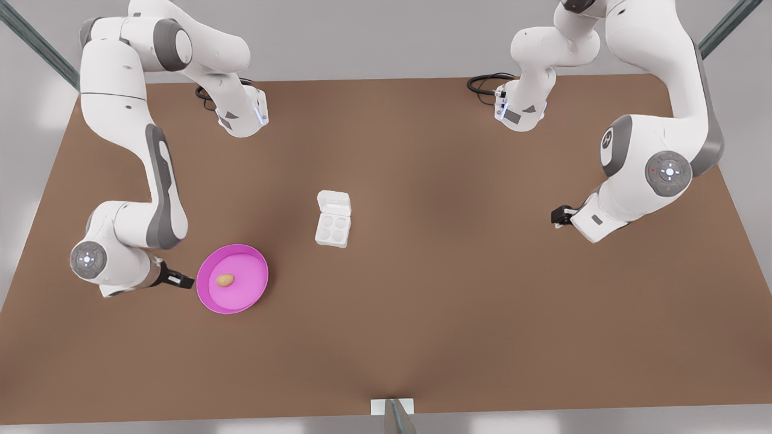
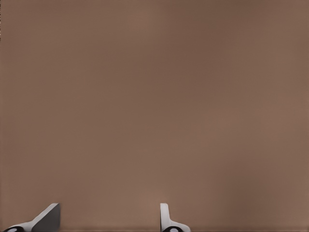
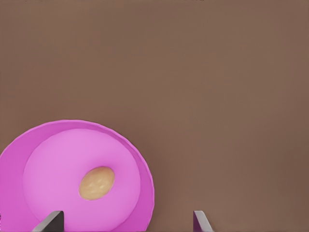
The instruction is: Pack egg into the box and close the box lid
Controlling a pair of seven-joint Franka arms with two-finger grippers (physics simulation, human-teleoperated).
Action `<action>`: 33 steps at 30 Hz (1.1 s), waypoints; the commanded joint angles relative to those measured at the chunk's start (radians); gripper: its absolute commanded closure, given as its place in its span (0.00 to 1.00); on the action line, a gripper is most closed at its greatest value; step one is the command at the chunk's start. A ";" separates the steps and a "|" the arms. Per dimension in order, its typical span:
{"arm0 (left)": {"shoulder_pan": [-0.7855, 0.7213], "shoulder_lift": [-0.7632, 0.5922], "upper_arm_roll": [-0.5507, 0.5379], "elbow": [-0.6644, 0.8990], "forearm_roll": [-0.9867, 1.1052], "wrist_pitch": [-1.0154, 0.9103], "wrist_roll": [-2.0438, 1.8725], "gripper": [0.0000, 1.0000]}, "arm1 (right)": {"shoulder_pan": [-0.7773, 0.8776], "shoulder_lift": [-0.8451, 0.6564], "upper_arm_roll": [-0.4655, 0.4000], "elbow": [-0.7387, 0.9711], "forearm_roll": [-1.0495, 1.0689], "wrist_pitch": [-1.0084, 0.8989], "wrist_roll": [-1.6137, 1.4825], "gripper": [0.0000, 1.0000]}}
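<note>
The egg (image 1: 225,280) lies on the plate (image 1: 252,294), near its middle, untouched by either gripper.

Table (image 1: 458,301): brown, carrying every item listed below.

Plate: pink, round, toward the front view's left, well apart from the box. In the right wrist view the plate (image 3: 43,154) holds the egg (image 3: 96,183) flat on its inner surface.

Box (image 1: 332,229): white, near the table's center, with 4 round cups, all vacant. The lid (image 1: 334,204) is swung open and rests on the far side of the base.

Right gripper (image 1: 181,281): just beside the plate rim, on the front view's left. Its 2 fingers (image 3: 49,222) stand apart with nothing between them.

Left gripper (image 1: 558,216): on the front view's right, over bare table, well apart from the box. Its 2 fingers (image 2: 46,217) are spread and hold nothing.
</note>
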 commanded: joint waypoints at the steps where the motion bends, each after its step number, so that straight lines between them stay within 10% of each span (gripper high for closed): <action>1: -0.003 0.000 -0.001 0.002 0.002 -0.028 0.012 0.00 | 0.007 -0.009 0.000 -0.049 -0.002 0.240 0.523 0.00; 33: -0.012 0.045 -0.002 0.024 0.008 -0.008 0.012 0.00 | 0.070 0.058 0.008 -0.261 -0.025 0.463 0.658 0.00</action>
